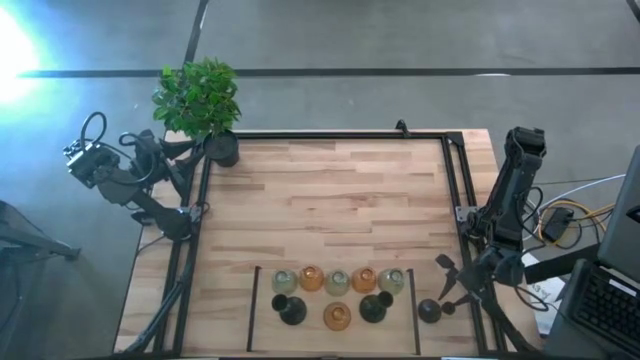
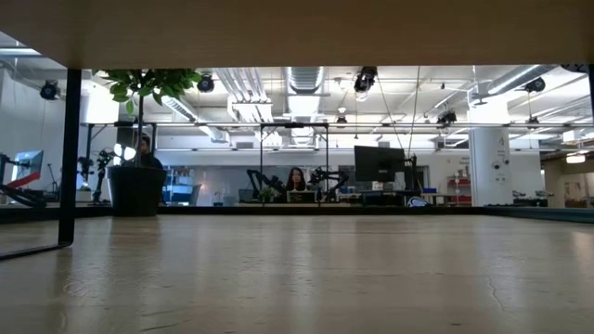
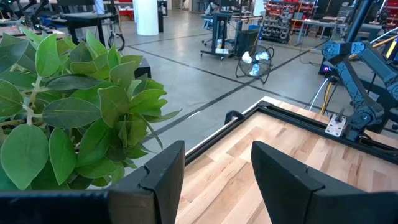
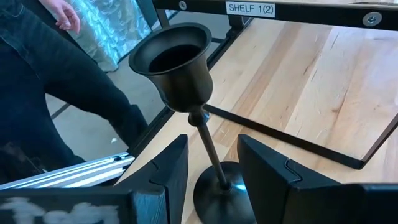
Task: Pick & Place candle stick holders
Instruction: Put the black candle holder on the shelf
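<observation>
Right gripper (image 4: 211,171) partly open, straddling thin stem of black stemmed holder (image 4: 186,93) at table's (image 1: 350,190) near right edge; likely metal, rigid, top-heavy; grip mid-stem; left gripper (image 3: 214,177) open by plant (image 3: 68,106).

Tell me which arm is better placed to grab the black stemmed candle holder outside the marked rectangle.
Right. The right gripper already has its open fingers on either side of the black stemmed candle holder. The left gripper is at the far corner by the potted plant.
</observation>
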Action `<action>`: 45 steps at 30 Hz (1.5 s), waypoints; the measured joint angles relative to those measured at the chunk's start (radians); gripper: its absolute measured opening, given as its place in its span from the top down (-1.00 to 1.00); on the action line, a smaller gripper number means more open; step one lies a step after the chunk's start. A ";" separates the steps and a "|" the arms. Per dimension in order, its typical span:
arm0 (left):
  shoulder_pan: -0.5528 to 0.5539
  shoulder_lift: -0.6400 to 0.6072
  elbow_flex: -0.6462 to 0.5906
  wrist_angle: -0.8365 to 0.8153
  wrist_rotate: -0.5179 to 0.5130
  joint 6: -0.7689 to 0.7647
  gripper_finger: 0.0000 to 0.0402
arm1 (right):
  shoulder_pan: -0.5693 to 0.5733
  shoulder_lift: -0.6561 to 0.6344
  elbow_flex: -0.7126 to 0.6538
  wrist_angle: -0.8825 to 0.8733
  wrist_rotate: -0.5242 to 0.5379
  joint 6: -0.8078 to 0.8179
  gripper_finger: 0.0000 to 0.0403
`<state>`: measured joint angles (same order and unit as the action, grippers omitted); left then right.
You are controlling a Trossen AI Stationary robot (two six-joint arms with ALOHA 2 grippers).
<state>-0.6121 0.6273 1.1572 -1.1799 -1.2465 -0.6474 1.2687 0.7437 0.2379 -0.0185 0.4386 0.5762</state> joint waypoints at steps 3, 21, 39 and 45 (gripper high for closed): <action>0.000 0.000 0.000 0.000 0.000 0.000 0.05 | -0.011 0.004 0.000 0.003 -0.007 0.000 0.37; 0.000 0.000 0.000 0.000 0.000 0.000 0.05 | -0.046 0.067 0.001 0.066 -0.051 -0.005 0.43; 0.000 0.000 0.000 0.000 0.000 0.000 0.05 | -0.083 0.121 0.002 0.129 -0.081 -0.003 0.76; 0.000 0.000 0.000 0.000 0.000 0.000 0.05 | -0.083 0.119 0.002 0.134 -0.066 -0.005 0.94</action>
<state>-0.6121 0.6273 1.1572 -1.1799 -1.2465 -0.6472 1.1854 0.8628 0.2401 0.1158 0.3722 0.5713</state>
